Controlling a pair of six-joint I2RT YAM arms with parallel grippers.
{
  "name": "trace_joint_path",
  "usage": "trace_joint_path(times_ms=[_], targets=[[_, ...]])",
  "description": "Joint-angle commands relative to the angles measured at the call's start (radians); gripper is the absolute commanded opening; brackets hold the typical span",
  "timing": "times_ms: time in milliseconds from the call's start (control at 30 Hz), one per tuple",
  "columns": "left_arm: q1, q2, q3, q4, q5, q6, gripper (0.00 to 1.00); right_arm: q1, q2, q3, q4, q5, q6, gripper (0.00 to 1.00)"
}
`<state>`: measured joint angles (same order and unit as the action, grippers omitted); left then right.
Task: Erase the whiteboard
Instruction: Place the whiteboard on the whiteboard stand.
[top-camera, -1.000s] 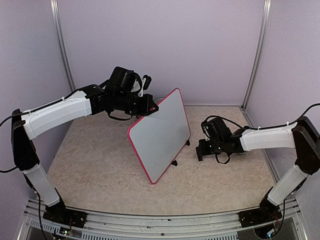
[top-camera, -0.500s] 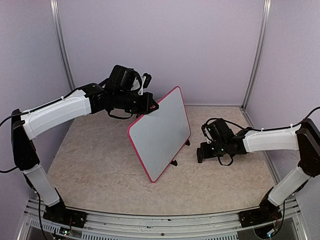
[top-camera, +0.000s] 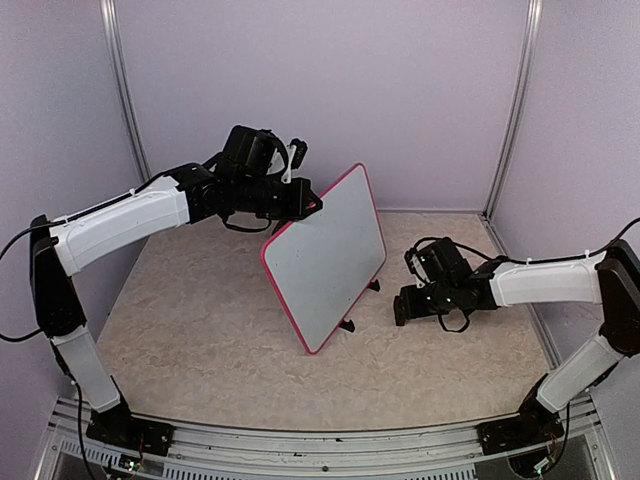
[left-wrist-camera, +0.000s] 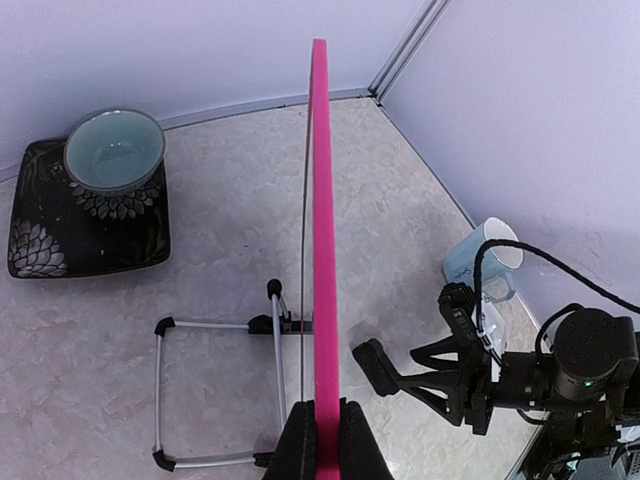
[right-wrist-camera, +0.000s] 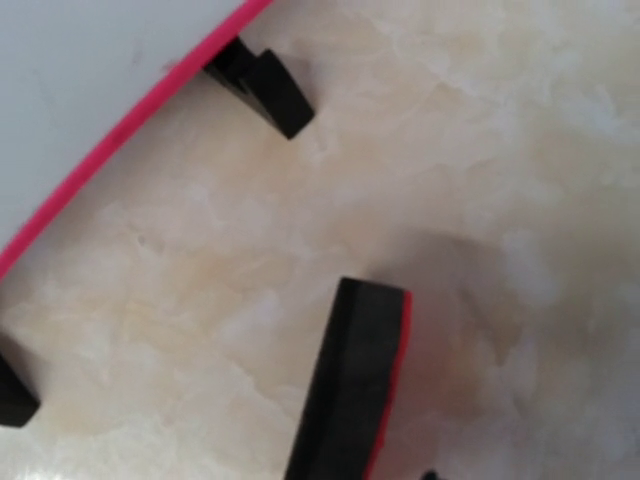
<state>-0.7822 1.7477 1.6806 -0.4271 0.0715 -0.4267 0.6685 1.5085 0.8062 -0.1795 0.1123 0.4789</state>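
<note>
Comparing against the frame one second back, we noted that the whiteboard (top-camera: 325, 262) had swung: its top corner sat higher and further right, and its bottom corner had drawn in, away from the near edge. It stood tilted on the table (top-camera: 180, 320), about mid-field, with its white face toward the near right.

The left gripper (top-camera: 308, 208) had moved right with the board's upper left edge. In the left wrist view its fingers (left-wrist-camera: 296, 450) were closed tight on the pink frame, one on each face.

The right gripper (top-camera: 402, 306) lay low near the board's black foot (top-camera: 374, 286), apart from the frame and little changed in place.

A black block with a red face (right-wrist-camera: 355, 390) showed in the right wrist view, near the frame's lower edge but not touching it. We could not tell whether the right jaws were clamped on it.
</note>
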Motion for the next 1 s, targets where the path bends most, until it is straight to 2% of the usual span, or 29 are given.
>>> trace_joint_path(times_ms=[0, 400, 567, 867, 967], targets=[[0.013, 0.015, 0.077, 0.145, 0.001, 0.014, 0.0, -0.015, -0.045, -0.013, -0.005, 0.009, -0.004, 0.43], [0.021, 0.091, 0.104, 0.159, -0.013, 0.01, 0.0, -0.02, -0.064, 0.008, -0.017, 0.024, -0.066, 0.48], [0.026, 0.096, 0.1, 0.157, -0.01, 0.01, 0.16, -0.029, -0.02, 0.06, -0.01, 0.016, -0.123, 0.51], [0.036, 0.092, 0.095, 0.145, -0.012, 0.012, 0.3, -0.051, 0.138, 0.238, -0.029, -0.071, -0.307, 0.52], [0.042, 0.084, 0.087, 0.141, -0.02, 0.012, 0.37, -0.053, 0.188, 0.27, -0.01, -0.098, -0.358, 0.52]])
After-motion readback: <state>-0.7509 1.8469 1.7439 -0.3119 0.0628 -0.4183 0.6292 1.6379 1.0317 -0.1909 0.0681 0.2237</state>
